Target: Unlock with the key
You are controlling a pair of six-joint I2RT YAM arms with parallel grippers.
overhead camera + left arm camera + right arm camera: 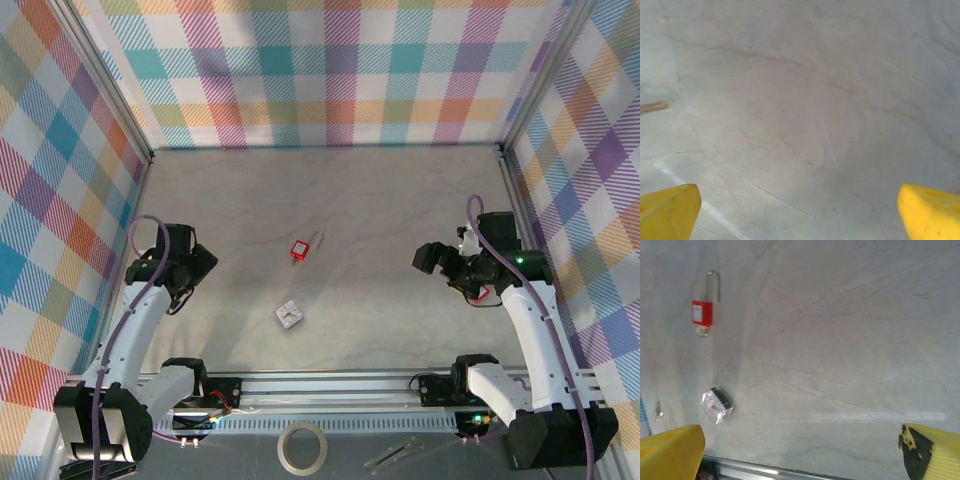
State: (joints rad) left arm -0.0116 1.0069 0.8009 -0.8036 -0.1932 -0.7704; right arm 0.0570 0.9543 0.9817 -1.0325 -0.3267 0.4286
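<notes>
A red padlock (299,250) with a silver shackle lies flat near the middle of the table, and in the right wrist view the padlock (702,312) sits at the upper left. A small silvery piece (702,331) juts from its base and looks like the key's head. My left gripper (200,264) hangs open well left of the lock, with bare table between its yellow fingers (670,210). At the right side my right gripper (430,258) is open too, with nothing between its fingers (672,447).
A small clear box (289,314) with a dark part lies just in front of the lock, the same box (716,406) low left in the right wrist view. Plaid walls enclose three sides. An aluminium rail (330,385) and a tape roll (302,447) lie along the near edge.
</notes>
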